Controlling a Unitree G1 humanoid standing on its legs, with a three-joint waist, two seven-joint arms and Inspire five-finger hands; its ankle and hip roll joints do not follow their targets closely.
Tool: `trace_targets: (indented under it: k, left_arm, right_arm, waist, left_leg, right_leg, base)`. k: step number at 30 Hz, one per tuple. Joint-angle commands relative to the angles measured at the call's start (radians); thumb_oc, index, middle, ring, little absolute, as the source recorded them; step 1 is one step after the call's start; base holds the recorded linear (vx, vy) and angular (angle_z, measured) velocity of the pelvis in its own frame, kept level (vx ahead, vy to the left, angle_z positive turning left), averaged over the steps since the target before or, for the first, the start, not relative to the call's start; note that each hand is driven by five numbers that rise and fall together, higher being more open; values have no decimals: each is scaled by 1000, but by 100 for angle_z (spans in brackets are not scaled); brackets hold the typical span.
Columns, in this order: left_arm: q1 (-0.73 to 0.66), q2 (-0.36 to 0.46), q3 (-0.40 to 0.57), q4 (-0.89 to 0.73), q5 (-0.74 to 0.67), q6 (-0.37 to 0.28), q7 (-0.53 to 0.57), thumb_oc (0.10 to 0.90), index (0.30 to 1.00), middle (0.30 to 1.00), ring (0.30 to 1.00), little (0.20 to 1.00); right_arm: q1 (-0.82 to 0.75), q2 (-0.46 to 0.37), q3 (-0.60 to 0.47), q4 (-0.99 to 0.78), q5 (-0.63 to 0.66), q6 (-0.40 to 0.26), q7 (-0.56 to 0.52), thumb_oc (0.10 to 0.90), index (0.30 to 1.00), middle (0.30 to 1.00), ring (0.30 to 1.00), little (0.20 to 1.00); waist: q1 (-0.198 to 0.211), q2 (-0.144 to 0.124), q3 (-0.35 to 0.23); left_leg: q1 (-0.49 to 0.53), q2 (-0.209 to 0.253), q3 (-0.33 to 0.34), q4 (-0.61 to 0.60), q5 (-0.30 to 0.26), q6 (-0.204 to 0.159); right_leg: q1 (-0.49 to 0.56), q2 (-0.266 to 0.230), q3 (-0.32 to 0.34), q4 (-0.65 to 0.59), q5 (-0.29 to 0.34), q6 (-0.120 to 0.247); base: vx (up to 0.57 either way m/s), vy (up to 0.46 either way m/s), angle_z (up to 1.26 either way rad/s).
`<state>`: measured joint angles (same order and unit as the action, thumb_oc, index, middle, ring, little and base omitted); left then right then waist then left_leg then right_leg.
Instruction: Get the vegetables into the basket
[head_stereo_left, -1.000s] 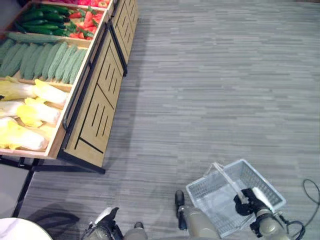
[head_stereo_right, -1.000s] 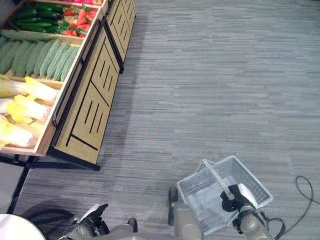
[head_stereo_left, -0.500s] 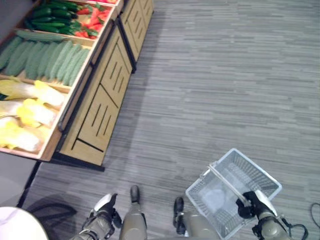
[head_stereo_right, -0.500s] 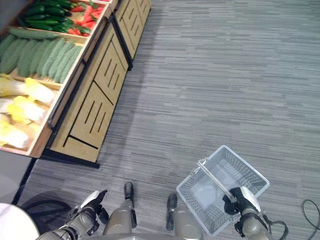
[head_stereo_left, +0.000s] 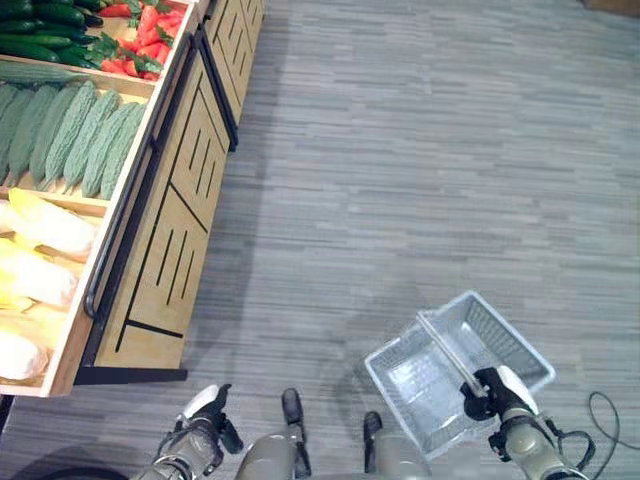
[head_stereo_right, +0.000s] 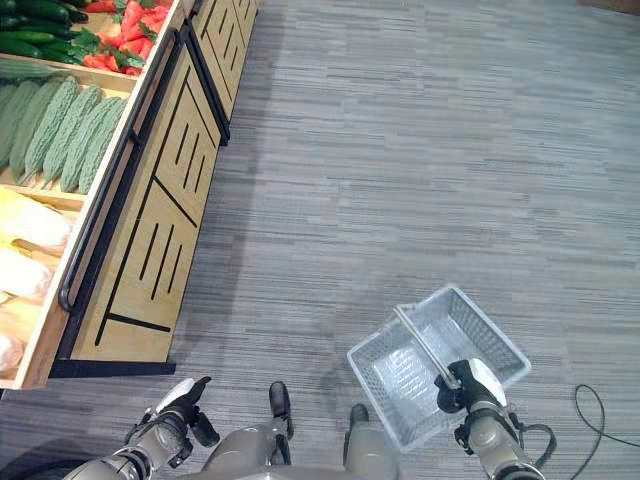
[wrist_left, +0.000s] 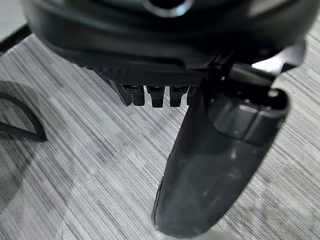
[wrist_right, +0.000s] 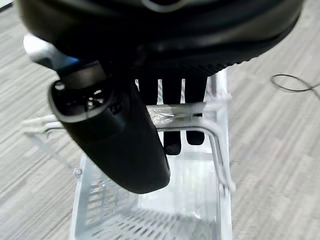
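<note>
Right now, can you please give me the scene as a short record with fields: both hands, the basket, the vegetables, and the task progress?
right hand: fingers curled round the handle of the white plastic basket, carrying it
left hand: low at the robot's left side, holding nothing
basket contents: no vegetables inside
wooden display shelf: to the robot's left, holding pale yellow cabbages, bumpy green bitter gourds, red peppers and dark green cucumbers
grey plank floor: between shelf and basket
progress: nothing picked yet
</note>
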<state>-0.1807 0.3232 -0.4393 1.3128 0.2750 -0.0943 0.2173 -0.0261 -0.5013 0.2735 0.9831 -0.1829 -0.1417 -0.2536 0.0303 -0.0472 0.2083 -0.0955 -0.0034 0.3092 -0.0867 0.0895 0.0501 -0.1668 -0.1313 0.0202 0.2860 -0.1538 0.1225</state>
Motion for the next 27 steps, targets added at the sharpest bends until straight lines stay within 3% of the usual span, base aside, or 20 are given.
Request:
trace_targets:
  k: [1,9,11,17,23,26,27]
  left_arm:
    - [-10,8,28,-2,7,-10,16,900,1000,1000,1000,1000]
    - [20,-9,29,-4,3,-19,8,900,1000,1000,1000,1000]
    - [32,-8,35,-9,-2,-20,3,900,1000,1000,1000,1000]
    - [32,2,41,-4,-16,-21,2,900,1000,1000,1000,1000]
    - [24,2,37,8,-17,-21,-2,900,1000,1000,1000,1000]
    - [19,-1,43,7,-19,-21,-6,900,1000,1000,1000,1000]
    - [20,-5,48,7,-16,-20,-6,900,1000,1000,1000,1000]
  right_arm:
    - [12,-57,-35,-63,-3,-27,-49,400,300,300,300,300]
    - [10,-49,-28,-21,-22,-22,-49,400,300,300,300,300]
    - [-13,-50,-16,-11,-23,-20,-46,400,300,300,300,300]
    - [-52,-54,11,-8,-25,-26,-45,400,300,300,300,300]
    - [-68,-72,17,-38,-27,-39,-52,400,300,300,300,300]
    - [-59,-81,17,-68,-31,-40,-52,400,300,300,300,300]
    - [-29,-92,9,-92,-32,-37,-46,400,300,300,300,300]
  waist:
    - [8,-29,-3]
    - [13,-32,-20]
    - [21,-27,-18]
    - [16,4,14]
    - [-10,18,45]
    - [-31,12,51]
    - [-53,12,48]
  left_leg:
    - [16,61,-2,12,-4,-88]
    - [52,20,-11,6,-41,-64]
    - [62,7,-16,15,-58,-48]
    - [92,3,-50,43,-85,-27]
    - [145,6,-82,48,-116,-37]
    - [171,-4,-111,65,-141,-45]
    - [197,-16,-153,86,-161,-52]
  right_leg:
    - [69,-71,17,-169,301,89]
    - [80,-93,30,-143,360,111]
    - [62,-96,47,-78,388,113]
    - [-41,-53,96,84,393,77]
    - [-151,10,69,15,283,60]
    - [-179,33,88,-52,296,70]
    - [-191,58,111,-102,316,74]
  base:
    - [63,92,2]
    - [53,91,0]
    - [22,79,1]
    - [43,63,0]
    - [108,-13,24]
    - [256,-107,50]
    - [364,-174,102]
